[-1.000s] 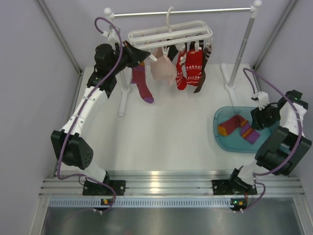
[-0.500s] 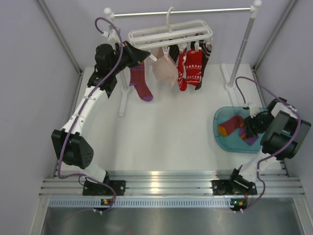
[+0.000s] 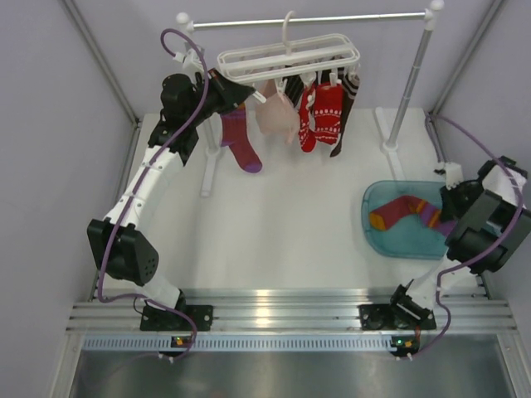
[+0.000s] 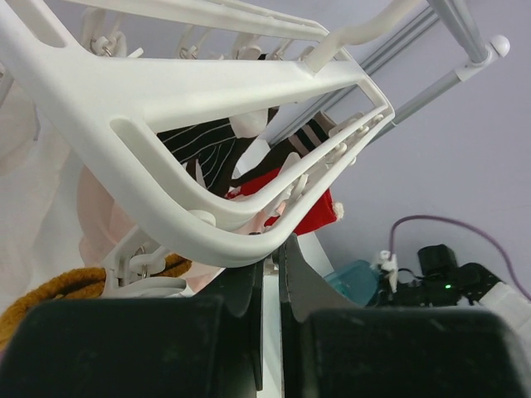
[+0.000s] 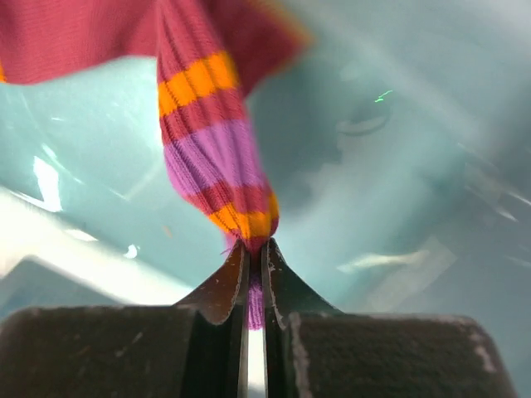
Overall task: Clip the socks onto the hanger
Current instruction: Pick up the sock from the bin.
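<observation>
The white slatted hanger [image 3: 289,56] hangs by its hook from the silver rail. Clipped under it are a purple-magenta sock [image 3: 241,141], a pale pink garment [image 3: 275,116], red patterned socks [image 3: 328,112] and a dark striped one [image 3: 348,104]. My left gripper [image 3: 235,93] is at the hanger's left end. In the left wrist view its jaws [image 4: 271,249] are shut beside the hanger's rim [image 4: 166,108]. A red, orange and purple striped sock [image 3: 405,211] lies in the teal basin [image 3: 373,236]. My right gripper [image 3: 446,217] is shut on that sock's purple end, with the sock [image 5: 211,149] pinched at the fingertips [image 5: 255,247].
The silver rail [image 3: 332,18] rests on white posts at the back left [image 3: 207,157] and back right [image 3: 411,83]. The teal basin's wall [image 5: 398,166] surrounds the right gripper. Grey walls close in both sides, and an aluminium rail [image 3: 274,315] holds the arm bases.
My right gripper has shut on the striped sock's end and drawn back to the right, stretching the sock. The hanging socks sway slightly. The left arm has stayed in place.
</observation>
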Robot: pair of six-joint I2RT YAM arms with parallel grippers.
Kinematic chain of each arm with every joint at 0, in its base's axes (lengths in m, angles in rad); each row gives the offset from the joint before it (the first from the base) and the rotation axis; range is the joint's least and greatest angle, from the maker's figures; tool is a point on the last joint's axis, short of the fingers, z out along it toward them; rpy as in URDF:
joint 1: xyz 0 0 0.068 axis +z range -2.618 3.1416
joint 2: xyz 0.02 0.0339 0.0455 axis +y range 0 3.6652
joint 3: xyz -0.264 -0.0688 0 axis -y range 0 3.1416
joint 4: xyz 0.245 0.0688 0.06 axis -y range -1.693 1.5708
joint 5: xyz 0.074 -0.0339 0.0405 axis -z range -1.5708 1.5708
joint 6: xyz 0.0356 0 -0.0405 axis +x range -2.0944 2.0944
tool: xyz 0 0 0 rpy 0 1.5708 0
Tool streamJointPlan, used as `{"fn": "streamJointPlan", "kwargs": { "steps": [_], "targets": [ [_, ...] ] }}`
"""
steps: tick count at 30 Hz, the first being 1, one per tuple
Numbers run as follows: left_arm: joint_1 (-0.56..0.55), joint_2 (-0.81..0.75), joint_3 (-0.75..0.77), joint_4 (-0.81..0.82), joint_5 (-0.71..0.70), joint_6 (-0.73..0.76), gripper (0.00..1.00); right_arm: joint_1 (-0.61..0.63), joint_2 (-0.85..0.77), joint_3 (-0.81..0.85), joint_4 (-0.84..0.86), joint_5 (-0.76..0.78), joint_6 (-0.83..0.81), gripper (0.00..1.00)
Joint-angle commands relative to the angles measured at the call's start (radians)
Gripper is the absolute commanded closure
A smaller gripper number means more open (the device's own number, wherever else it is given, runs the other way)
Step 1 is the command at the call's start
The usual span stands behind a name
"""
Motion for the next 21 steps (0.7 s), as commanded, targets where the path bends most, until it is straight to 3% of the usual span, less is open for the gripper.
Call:
{"fn": "streamJointPlan", "kwargs": {
  "steps": [1,6,12,16,21],
  "targets": [
    [0.003,-0.007,0.008,0.056,0.015,-0.007,1.00,-0.122,-0.063,0.252,-0.214,-0.128,0.030,1.00],
    [0.004,-0.009,0.001,0.063,0.018,-0.009,1.00,-0.248,-0.101,0.505,-0.486,-0.257,0.018,1.00],
    [0.004,-0.007,-0.003,0.075,0.023,-0.016,1.00,-0.238,-0.287,0.437,-0.460,-0.296,0.024,1.00],
    [0.004,-0.004,-0.006,0.075,0.026,-0.016,1.00,-0.100,-0.318,0.280,-0.341,-0.213,0.123,1.00],
    [0.004,-0.009,-0.009,0.065,0.022,-0.007,1.00,0.161,-0.251,0.101,-0.100,-0.035,0.390,1.00]
  ]
}}
